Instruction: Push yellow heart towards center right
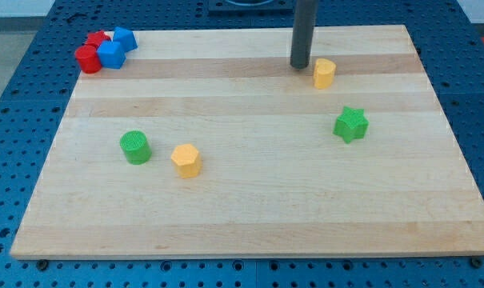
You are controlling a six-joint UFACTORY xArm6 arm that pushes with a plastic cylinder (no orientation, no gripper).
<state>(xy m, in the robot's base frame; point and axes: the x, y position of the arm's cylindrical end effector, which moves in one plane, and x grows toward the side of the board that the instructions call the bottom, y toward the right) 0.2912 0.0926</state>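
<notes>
Starting at the view's top left corner of the board [250, 232], four blocks sit bunched together and touching: a red cylinder [87, 59] lowest and furthest left, a second red block [98, 38] behind it whose shape is mostly hidden, a blue block [111, 54] beside the cylinder, and another blue block [125, 38] just above that one. Lower down, in the left half, a green cylinder [135, 148] stands alone, and a yellow hexagon [186, 160] sits near it toward the view's right and slightly lower, the two apart. Further right, near the top edge, the dark rod comes down from the view's top, and my tip [300, 66] rests on the wood just left of the yellow heart [324, 73], very close to it; whether the two touch cannot be told. The heart therefore lies in the upper right part of the board, above the middle of the right side. The rod has no jaws and holds nothing. Below the heart and a little further right, a green star [351, 124] sits by itself, well apart from the tip.
</notes>
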